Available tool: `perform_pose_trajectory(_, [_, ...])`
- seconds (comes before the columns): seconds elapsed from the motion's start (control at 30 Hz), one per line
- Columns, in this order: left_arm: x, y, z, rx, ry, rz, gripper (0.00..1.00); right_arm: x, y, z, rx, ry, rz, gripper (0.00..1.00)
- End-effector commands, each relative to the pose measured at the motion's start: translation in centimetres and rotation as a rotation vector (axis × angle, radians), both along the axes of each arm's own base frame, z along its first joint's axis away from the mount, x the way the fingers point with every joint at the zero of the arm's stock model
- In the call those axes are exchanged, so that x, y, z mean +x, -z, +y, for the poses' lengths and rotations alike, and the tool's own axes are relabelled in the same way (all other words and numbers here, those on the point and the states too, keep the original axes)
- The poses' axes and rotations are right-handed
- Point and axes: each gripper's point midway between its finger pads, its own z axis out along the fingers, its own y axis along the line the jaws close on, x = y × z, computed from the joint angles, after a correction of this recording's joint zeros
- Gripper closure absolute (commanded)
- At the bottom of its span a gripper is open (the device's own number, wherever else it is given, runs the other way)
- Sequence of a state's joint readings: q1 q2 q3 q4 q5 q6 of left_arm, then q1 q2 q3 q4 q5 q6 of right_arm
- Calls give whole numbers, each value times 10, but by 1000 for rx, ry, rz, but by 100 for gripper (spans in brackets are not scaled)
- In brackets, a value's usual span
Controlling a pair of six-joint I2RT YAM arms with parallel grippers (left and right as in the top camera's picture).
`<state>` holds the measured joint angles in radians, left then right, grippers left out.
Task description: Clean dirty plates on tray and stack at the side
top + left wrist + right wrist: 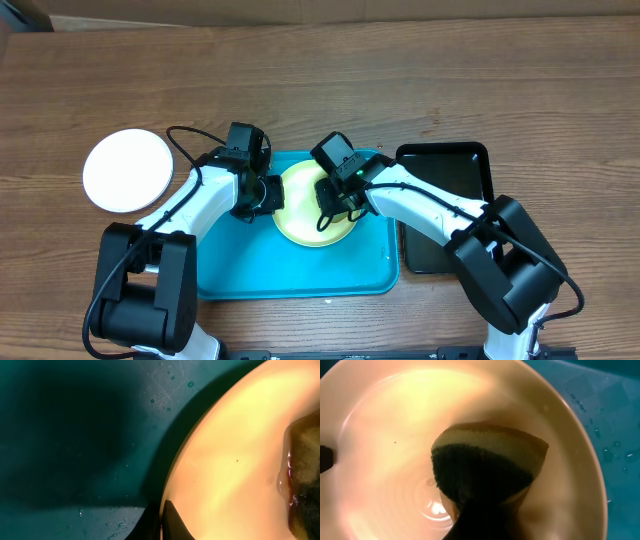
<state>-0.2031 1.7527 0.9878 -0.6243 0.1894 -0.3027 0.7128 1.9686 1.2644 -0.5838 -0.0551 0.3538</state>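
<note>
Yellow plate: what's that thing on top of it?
A sponge, dark green over yellow, pressed on the yellow plate, with a shiny wet spot beside it. Whatever is under the sponge is hidden.

- Bright, even light falls from above on the wooden table. The overhead view is sharp from edge to edge, with only short, soft shadows.
- The white plate at far left is nearly blown out and shows no surface detail. The black tray at right carries a faint sheen.
- Left wrist view: dim and soft. A broad dark shadow covers the blue tray, and the yellow plate glows orange, out of focus.
- Right wrist view: warm glare washes the plate's upper left, and a wet glint shines beside the sponge, whose near side sinks into blurred black.
</note>
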Motion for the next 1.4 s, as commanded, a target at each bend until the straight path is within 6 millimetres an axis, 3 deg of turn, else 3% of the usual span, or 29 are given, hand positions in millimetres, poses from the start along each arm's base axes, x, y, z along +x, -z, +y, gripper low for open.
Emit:
perform_pose_trajectory(0.0, [-4, 4, -4, -9, 20, 11, 96, -15, 16, 16, 61, -22, 92, 96])
perform_pose_trajectory(0.2, [-4, 4, -4, -9, 20, 12, 96, 4, -30, 39, 275, -41, 112, 96])
perform_pose_trajectory(0.33, [-4, 4, -4, -10, 20, 12, 96, 25, -71, 30, 374, -18, 72, 96])
perform_pose_trajectory(0.47, [-4, 4, -4, -10, 20, 12, 96, 33, -93, 11, 404, 19, 58, 96])
perform_pose_trajectory(0.57, [-4, 4, -4, -10, 20, 12, 96, 25, -87, 0, 367, 33, 100, 96])
perform_pose_trajectory(0.8, [-4, 4, -4, -9, 20, 13, 96, 4, -43, -21, 223, 67, 123, 96])
perform_pose_trajectory(1.1, [-4, 4, -4, -9, 20, 12, 96, -16, 5, -27, 249, 100, 113, 96])
perform_pose_trajectory(1.37, [-4, 4, -4, -10, 20, 11, 96, -39, 20, -24, 233, 88, 148, 96])
